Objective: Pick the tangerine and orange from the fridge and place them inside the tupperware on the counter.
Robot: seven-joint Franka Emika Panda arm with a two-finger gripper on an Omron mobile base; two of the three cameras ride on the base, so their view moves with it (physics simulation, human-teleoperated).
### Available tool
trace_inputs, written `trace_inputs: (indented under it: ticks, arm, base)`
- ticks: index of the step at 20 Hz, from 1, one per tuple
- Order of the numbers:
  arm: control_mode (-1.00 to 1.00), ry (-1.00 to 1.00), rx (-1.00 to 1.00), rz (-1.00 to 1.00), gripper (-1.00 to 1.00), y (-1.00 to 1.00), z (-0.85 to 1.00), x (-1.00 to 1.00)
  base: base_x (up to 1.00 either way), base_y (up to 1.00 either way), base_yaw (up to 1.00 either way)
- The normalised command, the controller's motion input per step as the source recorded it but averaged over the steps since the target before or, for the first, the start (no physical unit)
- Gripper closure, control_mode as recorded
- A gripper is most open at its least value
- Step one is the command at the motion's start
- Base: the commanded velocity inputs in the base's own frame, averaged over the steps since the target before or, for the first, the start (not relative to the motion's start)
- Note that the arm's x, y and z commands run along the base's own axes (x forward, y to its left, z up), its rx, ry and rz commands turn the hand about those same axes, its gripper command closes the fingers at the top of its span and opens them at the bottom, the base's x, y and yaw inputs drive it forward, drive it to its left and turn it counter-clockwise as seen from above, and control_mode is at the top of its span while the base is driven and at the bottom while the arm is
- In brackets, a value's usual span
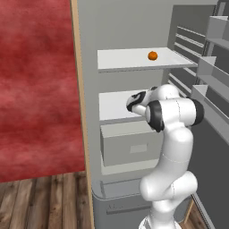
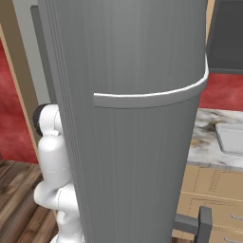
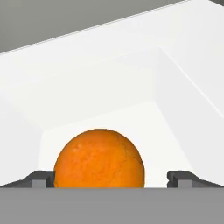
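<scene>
In the hand view a round orange fruit (image 3: 99,158) lies on a white shelf of the fridge (image 1: 134,27), close in front of the camera; I cannot tell whether it is the orange or the tangerine. My gripper (image 3: 112,179) is open around it, the left fingertip (image 3: 41,179) close to the fruit and the right fingertip (image 3: 183,178) well clear of it. From the left base, my hand (image 1: 135,101) reaches onto the middle shelf. A smaller orange fruit (image 1: 152,55) sits on the upper shelf. The tupperware (image 2: 231,137) rests on the counter (image 2: 204,137).
The open fridge door (image 2: 142,142) stands between the right base camera and the shelves, with its racks (image 1: 210,71) to my arm's right. A grey drawer (image 1: 132,145) sits below the middle shelf. A red wall (image 1: 36,89) is left of the fridge.
</scene>
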Motion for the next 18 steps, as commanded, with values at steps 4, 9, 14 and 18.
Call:
trace_inputs:
  ticks: [4,9,14,18]
  arm:
    - [-1.00,0.01,0.00,0.00,-1.00,0.00,-0.10,0.12]
    - [-1.00,0.04,0.00,0.00,-1.00,0.00,-0.12,0.04]
    - [-1.00,0.06,0.00,0.00,-1.00,0.00,-0.17,0.00]
    - [-1.00,0.04,0.00,0.00,-1.00,0.01,-0.19,0.00]
  base:
    - [0.00,0.00,0.00]
    - [0.00,0.00,0.00]
    - [0.00,0.00,0.00]
    - [0.00,0.00,0.00]
